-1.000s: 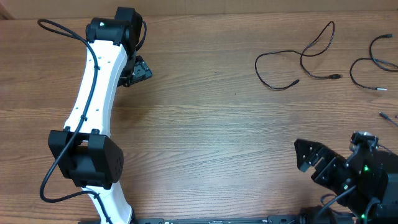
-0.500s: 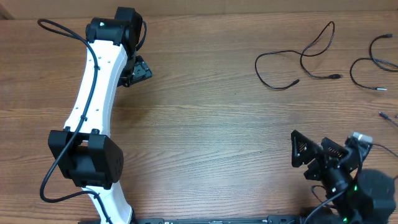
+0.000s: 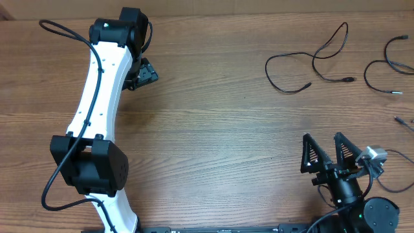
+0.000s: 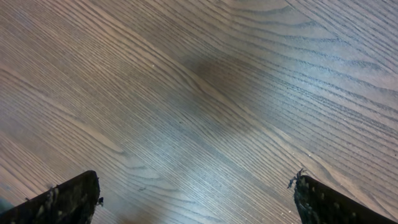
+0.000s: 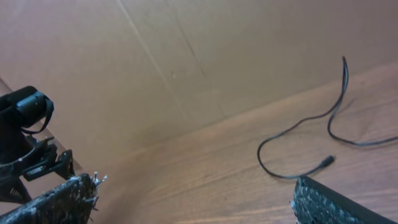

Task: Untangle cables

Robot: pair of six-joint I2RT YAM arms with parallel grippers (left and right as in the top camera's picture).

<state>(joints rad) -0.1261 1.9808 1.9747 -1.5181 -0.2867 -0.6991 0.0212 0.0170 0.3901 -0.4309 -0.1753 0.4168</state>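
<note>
Thin black cables lie loose and separate at the table's far right. One cable (image 3: pixel 304 61) forms a loop with a tail; it also shows in the right wrist view (image 5: pixel 311 134). A second cable (image 3: pixel 381 72) curls at the right edge, and a short plug end (image 3: pixel 404 121) lies below it. My left gripper (image 3: pixel 145 72) is open and empty over bare wood at the far left, as the left wrist view (image 4: pixel 196 199) shows. My right gripper (image 3: pixel 330 155) is open and empty near the front right edge, fingers pointing toward the cables.
The white left arm (image 3: pixel 97 97) stretches from the front edge to the far left, with a thick black wire along it. A brown cardboard wall (image 5: pixel 186 56) stands behind the table's far edge.
My right gripper has swung round from lying sideways to pointing up the table toward the cables. The left arm and the cables have not moved.
</note>
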